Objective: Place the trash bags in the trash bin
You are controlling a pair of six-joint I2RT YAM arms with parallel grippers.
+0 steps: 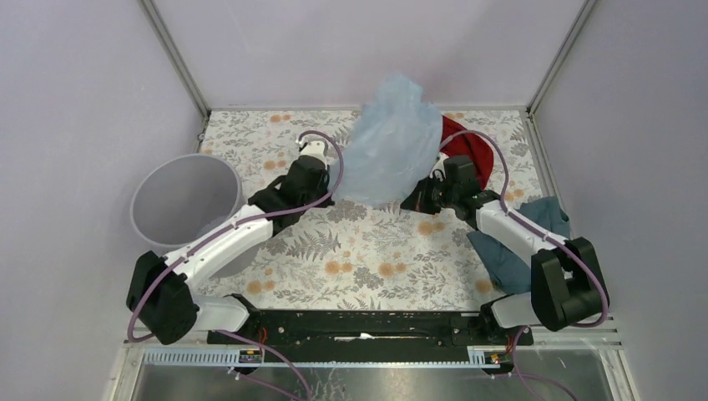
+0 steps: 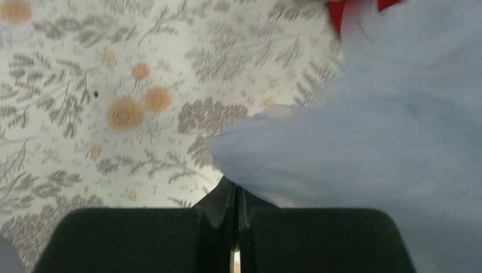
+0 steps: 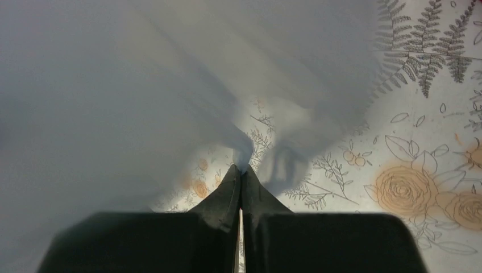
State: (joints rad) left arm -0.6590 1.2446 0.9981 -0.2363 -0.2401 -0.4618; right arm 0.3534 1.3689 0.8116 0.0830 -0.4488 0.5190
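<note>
Floral tablecloth (image 1: pixel 367 259) fills the overhead view. The trash bag (image 1: pixel 388 150) billows up at centre-back, strung between the left gripper (image 1: pixel 336 185) and right gripper (image 1: pixel 420 199), so its width runs side to side. The trash bin (image 1: pixel 144 190) stands well apart to the left, beside the left arm's forearm, so the carry probably goes leftward.

From the left wrist, the left gripper (image 2: pixel 235 190) is pinched tight, apparently on the edge of the trash bag (image 2: pixel 369 142).

From the right wrist, the right gripper (image 3: pixel 241 173) clamps a gathered fold of the trash bag (image 3: pixel 113 85), lifted off the cloth.
</note>
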